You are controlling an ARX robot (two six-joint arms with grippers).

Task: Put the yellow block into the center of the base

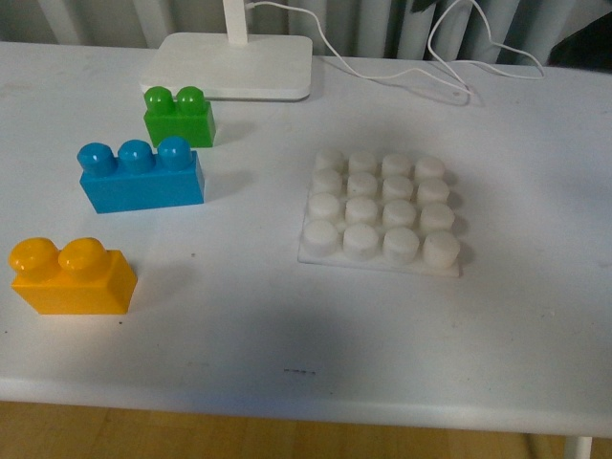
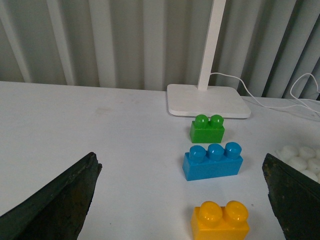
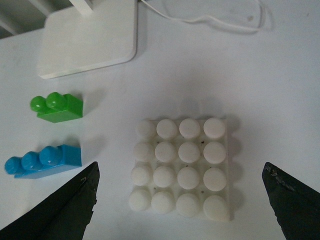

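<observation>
Front view: yellow block [image 1: 72, 279] stands studs-up on the table [image 1: 239, 335] at the near left, well apart from the base [image 1: 381, 212]. 1 blue brick [image 1: 141, 177] and 1 green brick [image 1: 179, 117] stand behind it. Left gripper [image 2: 179, 156] and right gripper [image 3: 180, 165] both have their fingers spread wide; the right hangs above the base.

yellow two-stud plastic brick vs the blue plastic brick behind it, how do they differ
The yellow-orange plastic brick has two round studs; the blue plastic brick has three and is longer. The yellow brick sits nearest the front edge of the white table; the blue brick lies farther back, between it and the green brick. Both stand studs up, left of the white studded base plate.
</observation>
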